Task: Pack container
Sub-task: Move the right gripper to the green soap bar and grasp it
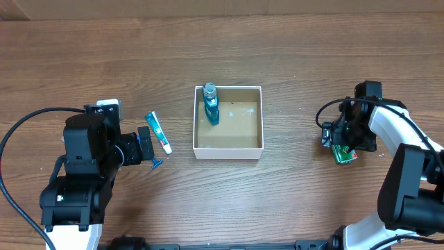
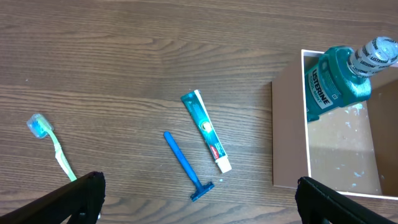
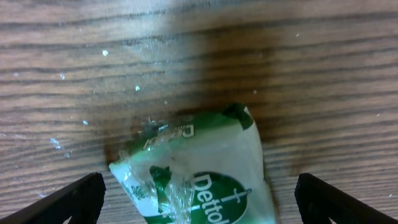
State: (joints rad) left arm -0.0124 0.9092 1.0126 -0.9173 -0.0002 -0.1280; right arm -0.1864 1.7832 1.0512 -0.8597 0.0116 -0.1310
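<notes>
Brown wood-grain table (image 1: pixel 312 62); pale strip beyond its far edge.

Bottle (image 1: pixel 211 104) in the container (image 1: pixel 239 128) (toothpaste (image 1: pixel 159 132) lies to its left).

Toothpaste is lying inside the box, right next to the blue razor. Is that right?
No. The toothpaste is not inside the container; it lies on the table outside it, right next to the blue razor. The left wrist view shows this. Only the mouthwash bottle is in the container.
</notes>
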